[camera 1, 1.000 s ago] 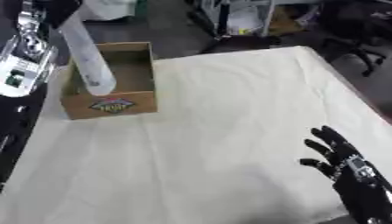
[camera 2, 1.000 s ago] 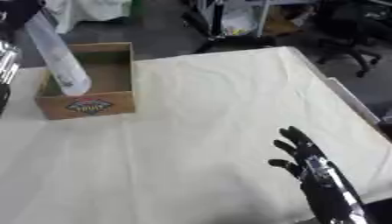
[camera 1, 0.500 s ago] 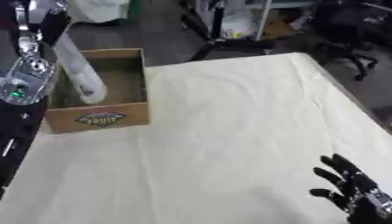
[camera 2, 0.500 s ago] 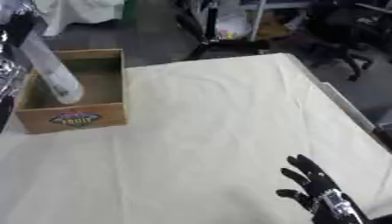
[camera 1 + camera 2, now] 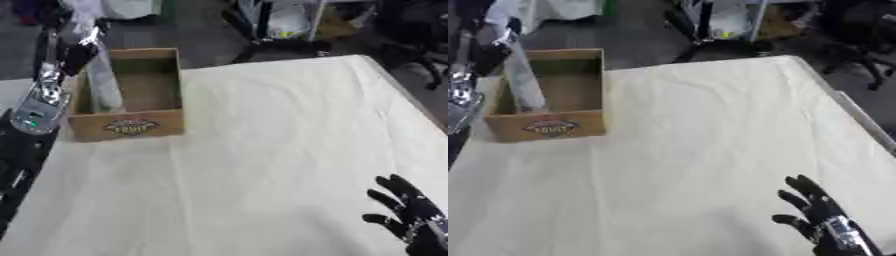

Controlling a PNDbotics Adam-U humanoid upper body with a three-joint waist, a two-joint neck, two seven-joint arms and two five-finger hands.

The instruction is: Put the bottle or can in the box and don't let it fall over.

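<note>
1. Bottle (image 5: 101, 82): a tall, slim, pale, cylinder-like shape with a glossy, clear-looking top, standing inside the box against its left wall and leaning slightly.
2. Box (image 5: 131, 127): open-topped brown cardboard, rectangular, with an oval printed label on its front face; it sits on the far left part of the desk.
3. Desk (image 5: 262, 150): covered in a cream cloth with faint creases.
4. Left hand (image 5: 77, 47): black, up at the bottle's top, just above the box's far left corner. It seems to have hold of the bottle's top, though how the fingers lie around it cannot be made out. A silver forearm panel (image 5: 39, 107) with a green spot runs down just left of the box.
5. Right hand (image 5: 824, 222): black, far from the box, near the lower right corner of the desk, fingers spread and pointing left, holding nothing.
6. Compared with a second ago, the bottle stands lower and more upright in the box. The whole picture has shifted slightly as well, so the box's changed place in the view comes from camera movement, but the right hand has itself moved down a little.
</note>
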